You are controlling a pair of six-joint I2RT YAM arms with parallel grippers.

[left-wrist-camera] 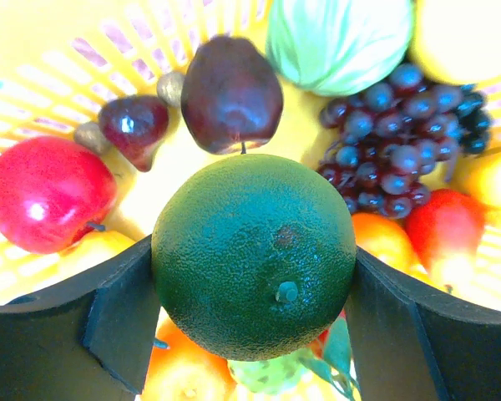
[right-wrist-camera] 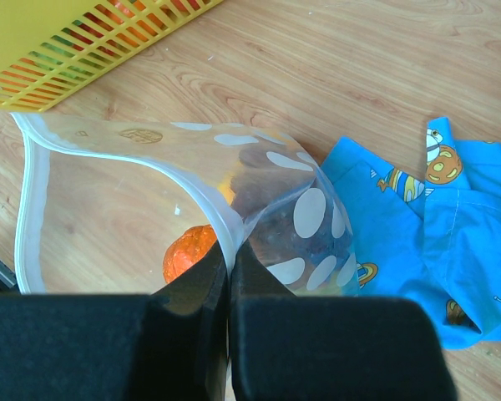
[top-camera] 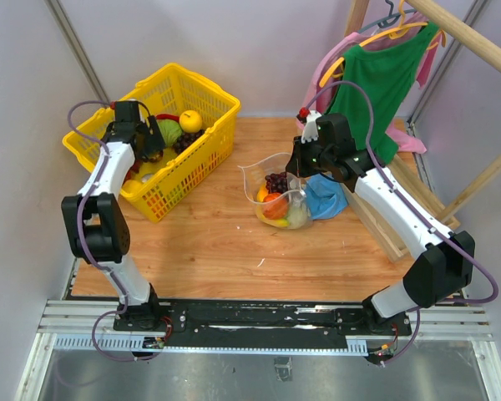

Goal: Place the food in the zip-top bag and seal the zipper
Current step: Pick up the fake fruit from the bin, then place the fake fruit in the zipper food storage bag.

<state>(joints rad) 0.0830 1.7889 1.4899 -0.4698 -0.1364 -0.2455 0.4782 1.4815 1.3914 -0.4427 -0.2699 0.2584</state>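
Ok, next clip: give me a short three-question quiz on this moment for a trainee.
1. True or false: the left gripper is shut on a green fruit.
2. What does the right gripper pinch? A the bag at its rim; B the blue cloth; C the basket.
3. Is the bag's mouth open or sealed?
Key: 1 true; 2 A; 3 open.

Clear zip-top bag [right-wrist-camera: 108, 209], mouth open, orange [top-camera: 275, 205] and grapes [top-camera: 276, 181] inside
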